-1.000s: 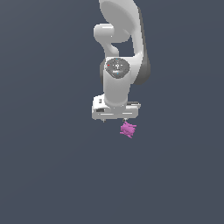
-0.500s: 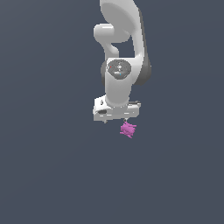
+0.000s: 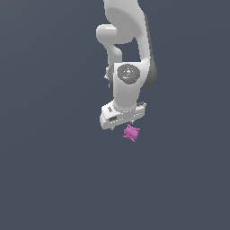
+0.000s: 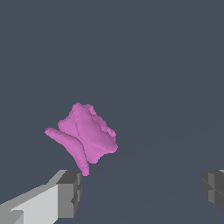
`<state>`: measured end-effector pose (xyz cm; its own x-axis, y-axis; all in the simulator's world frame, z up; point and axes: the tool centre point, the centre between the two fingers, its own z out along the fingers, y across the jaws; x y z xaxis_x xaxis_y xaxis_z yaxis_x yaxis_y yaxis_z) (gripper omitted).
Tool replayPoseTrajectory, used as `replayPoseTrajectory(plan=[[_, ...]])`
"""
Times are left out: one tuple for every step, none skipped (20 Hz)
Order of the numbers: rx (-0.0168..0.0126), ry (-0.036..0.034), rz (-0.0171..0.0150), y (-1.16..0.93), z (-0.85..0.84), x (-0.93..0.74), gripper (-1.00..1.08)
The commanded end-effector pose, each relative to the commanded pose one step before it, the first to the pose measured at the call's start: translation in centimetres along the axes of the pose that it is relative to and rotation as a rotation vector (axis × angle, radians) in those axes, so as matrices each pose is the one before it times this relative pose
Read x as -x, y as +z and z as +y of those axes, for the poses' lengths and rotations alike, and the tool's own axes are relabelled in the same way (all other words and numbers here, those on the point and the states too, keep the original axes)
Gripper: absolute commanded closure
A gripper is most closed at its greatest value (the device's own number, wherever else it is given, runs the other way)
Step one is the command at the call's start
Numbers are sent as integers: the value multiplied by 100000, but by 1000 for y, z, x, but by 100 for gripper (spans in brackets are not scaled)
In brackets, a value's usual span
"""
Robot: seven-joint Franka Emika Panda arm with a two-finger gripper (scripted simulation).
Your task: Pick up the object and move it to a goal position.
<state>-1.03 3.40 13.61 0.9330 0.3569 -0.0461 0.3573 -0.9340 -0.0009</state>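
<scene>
In the exterior view the white arm hangs straight down, wrist lowest. The gripper sits just above the magenta object; contact is hard to judge here.

In the wrist view the fingers are spread wide, holding nothing. The object lies close beside one fingertip on the bare grey surface, its long axis diagonal.

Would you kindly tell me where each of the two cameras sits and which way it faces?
Exterior view: off the arm, facing the white robot arm; its gripper hangs just above the small magenta spiky lump.
Wrist view: mounted on the wrist, looking out past the gripper; two grey fingertips stand wide apart, the lump beyond one of them.
Shared: the lump and the gripper.
</scene>
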Motion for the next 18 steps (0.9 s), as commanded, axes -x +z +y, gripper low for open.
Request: replayPoseTrajectory(plan=[[193,-8070,407,417,-596,-155,-92],[78,-3280,173,165,-238,-81,-92],[77,-3281,175,164,-238,-87,-92],[77,-3282,178,162,-237,-94,-92],[77,-3284,181,161,-236,-101,-92],[77,-3285,185,159,-235,-108,-92],[77,-3287,188,158,-234,-115,-92],[78,-3288,191,156,-232,-122,-92],[79,-3289,195,155,-230,-129,-92],[80,-3290,199,153,-228,-136,-92],[81,-3274,202,151,-225,-143,-92],[79,-3136,197,143,-213,-143,-92],[76,-2967,189,134,-199,-141,-92],[73,-2799,181,125,-185,-139,-92],[70,-2629,173,116,-172,-135,-92],[67,-2461,164,108,-159,-131,-92],[64,-2290,155,100,-146,-125,-92],[61,-2121,145,92,-133,-119,-92]])
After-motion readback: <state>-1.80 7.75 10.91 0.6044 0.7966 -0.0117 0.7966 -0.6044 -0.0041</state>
